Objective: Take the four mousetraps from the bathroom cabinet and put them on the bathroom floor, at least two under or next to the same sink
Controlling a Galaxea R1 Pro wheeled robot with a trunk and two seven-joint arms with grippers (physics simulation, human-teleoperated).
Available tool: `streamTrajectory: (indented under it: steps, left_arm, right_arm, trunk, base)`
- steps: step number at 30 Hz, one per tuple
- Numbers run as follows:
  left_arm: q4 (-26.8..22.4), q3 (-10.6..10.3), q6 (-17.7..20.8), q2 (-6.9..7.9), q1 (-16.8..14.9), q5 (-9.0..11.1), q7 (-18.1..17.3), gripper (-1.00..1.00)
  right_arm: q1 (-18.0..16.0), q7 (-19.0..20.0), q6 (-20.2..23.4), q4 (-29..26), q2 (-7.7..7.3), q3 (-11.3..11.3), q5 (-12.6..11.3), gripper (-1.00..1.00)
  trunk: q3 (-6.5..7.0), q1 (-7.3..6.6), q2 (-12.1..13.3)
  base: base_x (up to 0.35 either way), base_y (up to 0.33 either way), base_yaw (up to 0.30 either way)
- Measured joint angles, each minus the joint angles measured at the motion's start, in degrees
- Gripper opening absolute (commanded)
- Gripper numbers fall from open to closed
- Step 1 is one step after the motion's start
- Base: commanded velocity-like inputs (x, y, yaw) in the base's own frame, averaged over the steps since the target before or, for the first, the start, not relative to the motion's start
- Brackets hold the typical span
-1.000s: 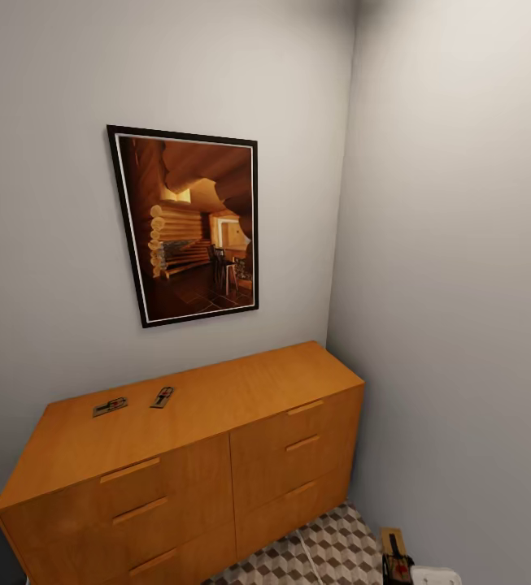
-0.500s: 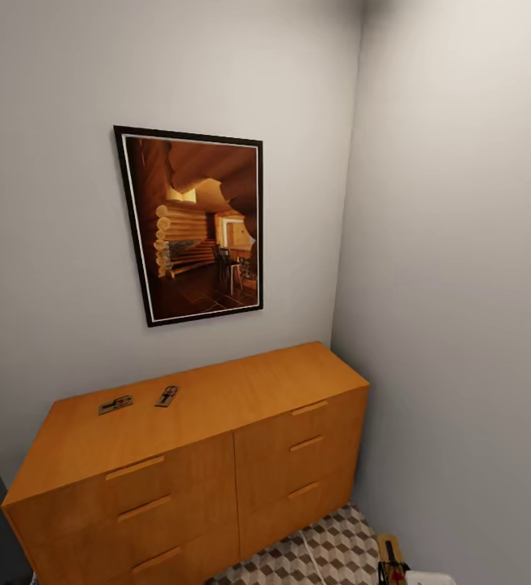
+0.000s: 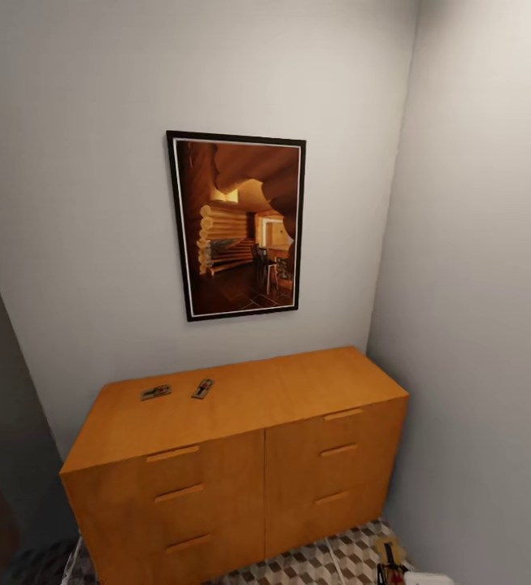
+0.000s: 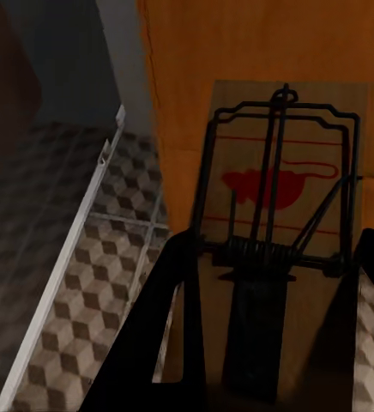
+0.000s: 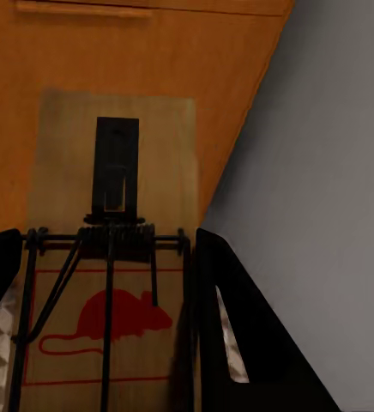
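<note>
Two mousetraps lie side by side on the left part of the orange-brown cabinet's flat top. In the left wrist view my left gripper is shut on a third mousetrap, a wooden slab with a red mouse print and black wire. My right gripper is shut on a fourth mousetrap, which also peeks in at the head view's lower right as a small trap. Both held traps hang in front of the cabinet's drawer fronts, above the cube-pattern bathroom floor.
A framed picture hangs on the grey wall above the cabinet. A grey side wall stands close on the right, tight against the cabinet's end. A pale strip crosses the tiled floor near the cabinet's left end.
The whole head view has shifted, so the cabinet and picture sit further right in the frame. The two traps on the cabinet top lie as before.
</note>
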Motion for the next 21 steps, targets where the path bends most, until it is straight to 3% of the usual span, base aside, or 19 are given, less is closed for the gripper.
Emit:
streamTrajectory:
  steps: [4,6,11,16,21]
  left_arm:
    - [0.00,0.06,0.05,0.05,0.00,0.05,-0.01,-1.00]
    - [0.00,0.08,0.09,0.08,0.00,0.03,-0.16,-1.00]
    - [0.00,0.23,1.90,0.42,0.00,0.12,-0.47,-1.00]
    - [-0.25,0.22,8.37,0.46,0.00,0.28,-0.91,-1.00]
    - [-0.41,0.07,9.50,0.13,0.00,0.31,-0.94,-1.00]
  right_arm:
    - [0.00,1.50,7.55,-0.07,0.05,0.16,0.28,-1.00]
    - [0.00,6.43,10.47,-0.12,0.06,0.03,0.30,-1.00]
    - [0.00,13.30,12.30,-0.22,0.00,-0.46,-0.06,-1.00]
    - [0.00,14.03,12.52,-0.28,-0.02,-0.58,-0.02,-1.00]
    - [0.02,14.07,12.50,-0.29,-0.03,-0.59,0.11,-1.00]
  trunk:
    - [-0.05,0.00,0.00]
    - [-0.08,0.00,0.00]
    - [-0.20,0.00,0.00]
    - [-0.34,0.00,0.00]
    - [-0.48,0.00,0.00]
  base:
    - [0.000,0.000,0.300]
    - [0.000,0.000,0.300]
    - [0.000,0.000,0.300]
    - [0.000,0.000,0.299]
    - [0.000,0.000,0.299]
